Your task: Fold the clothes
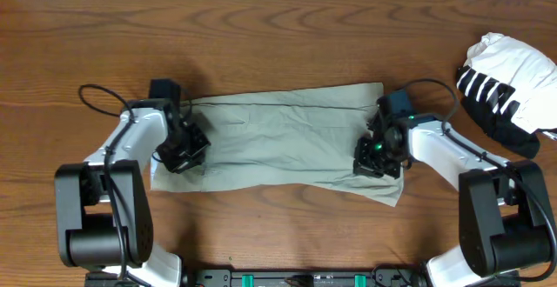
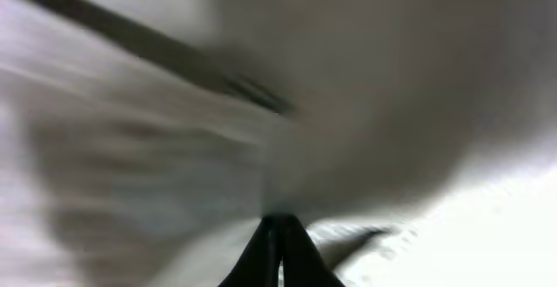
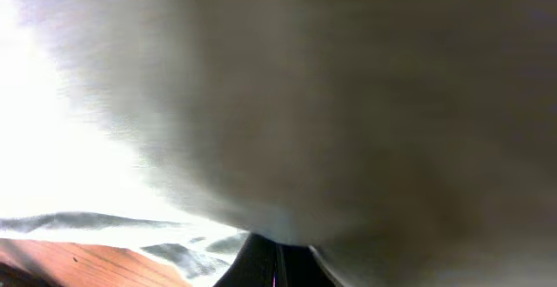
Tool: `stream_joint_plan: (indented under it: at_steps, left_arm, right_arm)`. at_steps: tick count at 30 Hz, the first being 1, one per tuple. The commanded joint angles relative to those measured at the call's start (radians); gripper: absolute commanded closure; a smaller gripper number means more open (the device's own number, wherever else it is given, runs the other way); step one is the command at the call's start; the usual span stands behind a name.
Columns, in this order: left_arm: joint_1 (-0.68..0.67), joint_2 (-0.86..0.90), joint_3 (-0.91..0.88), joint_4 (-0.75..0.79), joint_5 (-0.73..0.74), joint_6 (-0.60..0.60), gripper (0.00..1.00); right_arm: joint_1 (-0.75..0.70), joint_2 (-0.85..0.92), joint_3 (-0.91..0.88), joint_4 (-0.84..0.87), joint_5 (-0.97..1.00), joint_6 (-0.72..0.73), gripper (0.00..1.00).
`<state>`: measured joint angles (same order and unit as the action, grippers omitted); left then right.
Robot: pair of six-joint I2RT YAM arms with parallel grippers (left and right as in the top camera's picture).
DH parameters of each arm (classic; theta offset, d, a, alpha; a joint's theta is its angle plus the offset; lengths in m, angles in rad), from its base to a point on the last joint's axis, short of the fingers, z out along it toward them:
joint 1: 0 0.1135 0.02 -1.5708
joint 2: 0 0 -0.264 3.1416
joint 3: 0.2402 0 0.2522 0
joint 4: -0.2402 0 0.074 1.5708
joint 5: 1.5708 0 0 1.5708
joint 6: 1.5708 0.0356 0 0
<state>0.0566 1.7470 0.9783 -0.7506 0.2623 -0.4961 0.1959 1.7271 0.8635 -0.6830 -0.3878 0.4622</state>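
Observation:
The clothes [image 1: 287, 139], light khaki trousers, lie in a long flat band across the middle of the wooden table. My left gripper [image 1: 183, 152] is down on their left end, and my right gripper [image 1: 374, 158] on their right end. In the left wrist view the gripper [image 2: 277, 226] is shut, its black fingers pressed together with blurred khaki cloth [image 2: 374, 104] bunched at the tips. The right wrist view has the gripper [image 3: 277, 250] shut too, with cloth [image 3: 365, 104] pinched at the tips and draped close over the lens.
A white garment with black stripes [image 1: 505, 83] lies heaped at the right edge of the table [image 1: 278, 35], just beyond the right arm. A dark rail [image 1: 296, 278] runs along the front edge between the two arm bases.

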Motion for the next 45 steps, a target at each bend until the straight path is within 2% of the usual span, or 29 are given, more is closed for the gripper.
stream_joint_plan:
  at_steps: [1,8,14,18,22,24,25,27,28,29,30,31,32,33,34,35,36,41,45]
  left_arm:
    - [0.058,0.013,0.007,-0.015,-0.063,0.016,0.93]
    - [0.190,0.013,0.008,-0.048,-0.064,0.013,0.93]
    - [0.231,-0.005,0.010,-0.060,-0.019,0.031,0.94]
    - [0.228,-0.094,0.018,-0.060,0.029,0.040,0.94]
    - [0.214,-0.255,0.019,-0.064,0.042,0.053,0.94]
    - [0.183,-0.337,0.019,-0.068,0.055,0.067,0.94]
    - [0.157,-0.376,0.019,-0.068,0.072,0.075,0.93]
    - [0.097,-0.424,0.019,-0.058,0.107,0.074,0.87]
    - [0.055,-0.438,0.019,-0.045,0.121,0.073,0.86]
    - [0.017,-0.441,0.019,-0.032,0.125,0.065,0.86]
    - [-0.023,-0.440,0.019,-0.018,0.123,0.051,0.86]
    - [-0.067,-0.430,0.018,0.002,0.123,0.034,0.85]
    - [-0.104,-0.419,0.016,0.021,0.123,0.015,0.86]
    - [-0.145,-0.400,0.014,0.047,0.123,-0.005,0.86]
    - [-0.178,-0.381,0.013,0.071,0.123,-0.020,0.86]
    - [-0.213,-0.355,0.013,0.099,0.123,-0.027,0.86]
    - [-0.246,-0.323,0.013,0.133,0.122,-0.037,0.86]
    - [-0.314,-0.198,0.013,0.231,0.125,-0.097,0.87]
    - [-0.332,-0.110,0.013,0.277,0.200,-0.112,0.94]
  right_arm:
    - [-0.065,0.010,-0.016,-0.010,0.139,-0.034,0.99]
    - [-0.174,0.010,-0.015,-0.016,0.148,-0.080,0.99]
    - [-0.189,0.006,-0.001,-0.019,0.144,-0.132,0.99]
    - [-0.189,-0.017,0.075,-0.097,0.145,-0.138,0.99]
    - [-0.188,-0.059,0.198,-0.214,0.144,-0.156,0.96]
    - [-0.183,-0.084,0.251,-0.242,0.114,-0.208,0.87]
    - [-0.177,-0.096,0.270,-0.243,0.074,-0.252,0.62]
    - [-0.164,-0.109,0.290,-0.226,-0.013,-0.312,0.29]
    - [-0.153,-0.111,0.293,-0.203,-0.062,-0.336,0.20]
    - [-0.143,-0.111,0.293,-0.185,-0.087,-0.340,0.20]
    - [-0.134,-0.106,0.292,-0.167,-0.092,-0.339,0.24]
    - [-0.121,-0.099,0.291,-0.151,-0.091,-0.328,0.34]
    - [-0.108,-0.088,0.291,-0.135,-0.092,-0.328,0.49]
    - [-0.096,-0.077,0.291,-0.123,-0.092,-0.326,0.69]
    - [-0.082,-0.062,0.291,-0.110,-0.092,-0.318,0.82]
    - [-0.070,-0.048,0.291,-0.098,-0.092,-0.312,0.92]
    - [-0.051,-0.026,0.291,-0.079,-0.092,-0.304,0.99]
    - [-0.002,0.038,0.291,0.004,-0.092,-0.302,0.99]
    - [0.003,0.072,0.291,0.057,-0.094,-0.275,0.99]
